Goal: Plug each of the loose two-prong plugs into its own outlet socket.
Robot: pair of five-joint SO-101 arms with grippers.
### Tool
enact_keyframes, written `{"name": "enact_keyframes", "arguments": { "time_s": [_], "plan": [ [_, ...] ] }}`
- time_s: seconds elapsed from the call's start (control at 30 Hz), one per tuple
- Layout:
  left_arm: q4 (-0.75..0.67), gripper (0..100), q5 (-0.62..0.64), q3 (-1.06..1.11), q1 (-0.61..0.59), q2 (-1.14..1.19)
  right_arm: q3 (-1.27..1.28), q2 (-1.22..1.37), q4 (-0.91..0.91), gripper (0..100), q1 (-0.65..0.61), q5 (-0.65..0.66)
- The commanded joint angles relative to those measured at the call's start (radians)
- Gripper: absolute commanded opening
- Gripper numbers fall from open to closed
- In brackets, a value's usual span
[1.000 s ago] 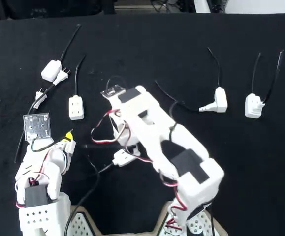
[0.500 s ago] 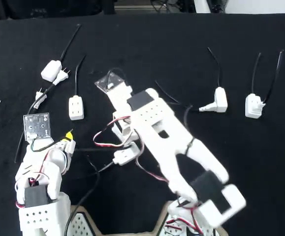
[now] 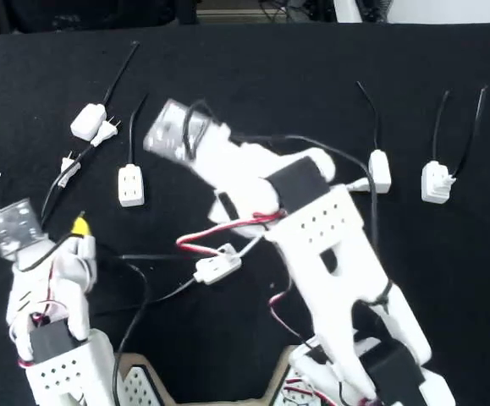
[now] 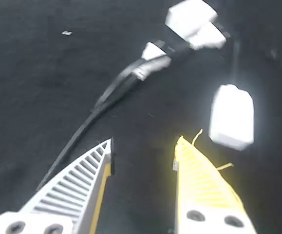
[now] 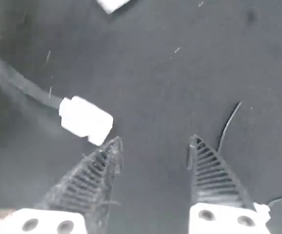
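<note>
On the black cloth at the far left lie a white adapter plug (image 3: 88, 121), a small two-prong plug (image 3: 68, 165) and a white outlet socket (image 3: 130, 184). Two more white plugs (image 3: 378, 172) (image 3: 435, 182) lie at the far right. My left gripper (image 4: 144, 144) stands open and holds nothing, with the outlet socket (image 4: 231, 117) just beyond its yellow fingertip (image 3: 79, 225) and the small plug (image 4: 150, 51) farther off. My right gripper (image 5: 155, 140) is open and holds nothing above the cloth, with a white plug (image 5: 85, 121) on a black cable beside one finger.
A white connector (image 3: 217, 264) on black cable lies mid-table between the two arms. Red and white arm wires (image 3: 219, 228) loop above it. Thin black cords trail from several plugs toward the far edge. The right arm's body (image 3: 329, 245) covers the centre of the table.
The right arm has stretched out and risen, its gripper moving toward the far edge. The left arm has turned leftward, its yellow fingertip shifting left.
</note>
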Motion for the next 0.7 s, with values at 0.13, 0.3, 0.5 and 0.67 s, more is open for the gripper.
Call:
{"name": "enact_keyframes", "arguments": {
  "time_s": [0.13, 0.3, 0.5, 0.67],
  "plan": [
    [-0.035, 21, 0.103, -0.070, -0.113, -0.008, 0.209, -0.056, 0.057, 20.6, -0.078, 0.348],
    [-0.035, 21, 0.103, -0.073, -0.127, -0.008, 0.329, -0.064, 0.032, 20.6, -0.117, 0.365],
    [-0.035, 21, 0.103, -0.073, -0.119, -0.008, 0.369, -0.064, 0.135, 20.4, -0.163, 0.364],
    [-0.035, 21, 0.103, -0.071, -0.125, -0.008, 0.467, -0.056, -0.097, 20.5, -0.157, 0.361]
  ]
}}
